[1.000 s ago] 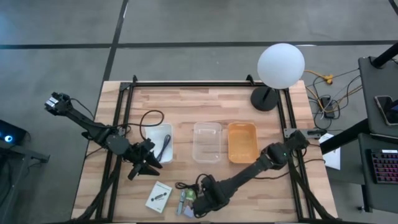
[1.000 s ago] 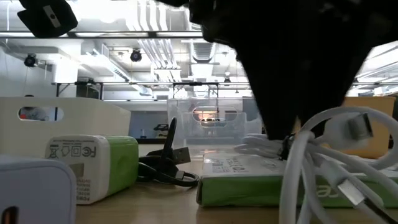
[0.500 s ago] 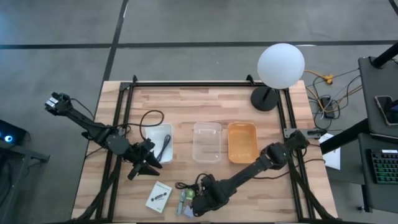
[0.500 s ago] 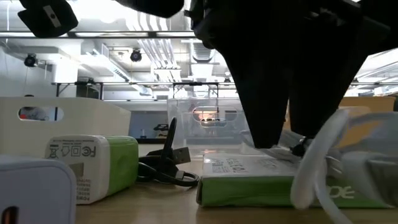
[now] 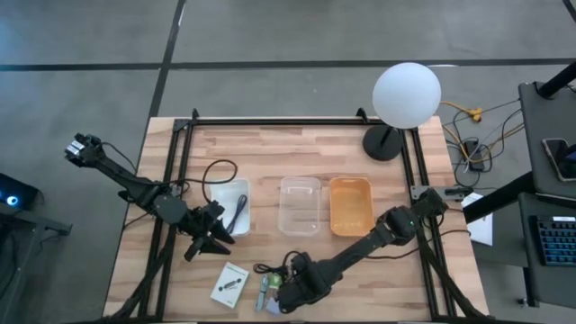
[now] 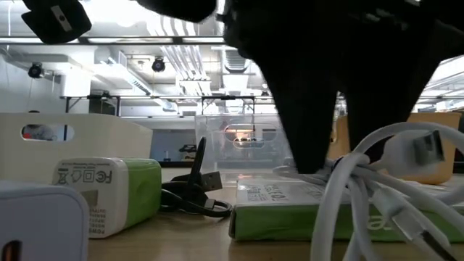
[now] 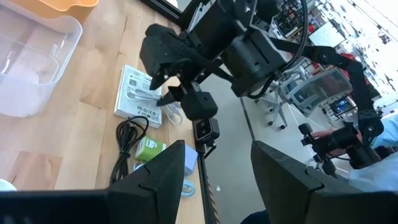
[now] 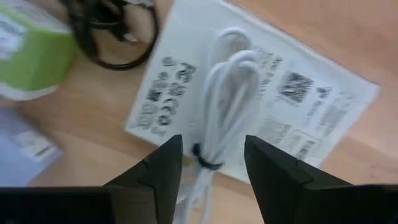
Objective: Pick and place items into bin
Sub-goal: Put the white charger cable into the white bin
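The left claw waits beside the white bin, fingers spread and empty. Further right along the worktop's front edge, the right claw hovers spread over the bundled white cable lying on a printed white packet — best to drop straight down and pinch the tied middle only, leaving the packet behind.

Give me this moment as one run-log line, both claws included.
right claw: open, straddling bundled white cable on printed white box, near table edge | left claw: open, empty, waiting beside white bin | clear and orange bins: empty
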Action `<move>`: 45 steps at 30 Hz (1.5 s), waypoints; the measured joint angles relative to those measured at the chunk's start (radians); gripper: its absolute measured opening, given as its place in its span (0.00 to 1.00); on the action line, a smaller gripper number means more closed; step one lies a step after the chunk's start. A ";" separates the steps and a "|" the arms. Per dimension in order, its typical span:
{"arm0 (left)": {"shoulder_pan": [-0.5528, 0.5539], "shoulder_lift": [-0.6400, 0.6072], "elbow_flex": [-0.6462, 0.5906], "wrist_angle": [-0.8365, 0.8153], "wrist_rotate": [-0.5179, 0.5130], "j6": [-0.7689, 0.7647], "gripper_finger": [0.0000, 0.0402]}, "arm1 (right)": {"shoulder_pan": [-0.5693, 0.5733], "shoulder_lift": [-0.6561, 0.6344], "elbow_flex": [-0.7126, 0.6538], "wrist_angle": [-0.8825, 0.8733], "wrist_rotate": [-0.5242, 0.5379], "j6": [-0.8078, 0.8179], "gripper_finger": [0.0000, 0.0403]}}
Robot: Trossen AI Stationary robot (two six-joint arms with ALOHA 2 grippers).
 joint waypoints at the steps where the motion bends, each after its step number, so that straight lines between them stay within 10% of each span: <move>1: 0.000 0.000 0.000 -0.001 0.000 0.000 0.42 | -0.001 0.000 0.000 0.009 0.000 -0.001 0.40; 13: 0.000 0.000 0.000 -0.001 0.001 0.000 0.42 | -0.003 0.032 -0.003 0.027 -0.056 -0.022 0.35; 22: 0.000 0.000 0.000 -0.002 0.003 0.000 0.42 | -0.001 0.027 -0.003 0.039 -0.055 -0.076 0.10; 33: 0.003 -0.008 0.008 0.000 -0.021 -0.056 0.42 | -0.005 -0.044 0.151 0.060 0.297 -0.503 0.06; 45: 0.046 -0.047 0.063 -0.047 -0.167 -0.014 0.56 | -0.127 -0.153 0.147 0.105 0.349 -0.797 0.05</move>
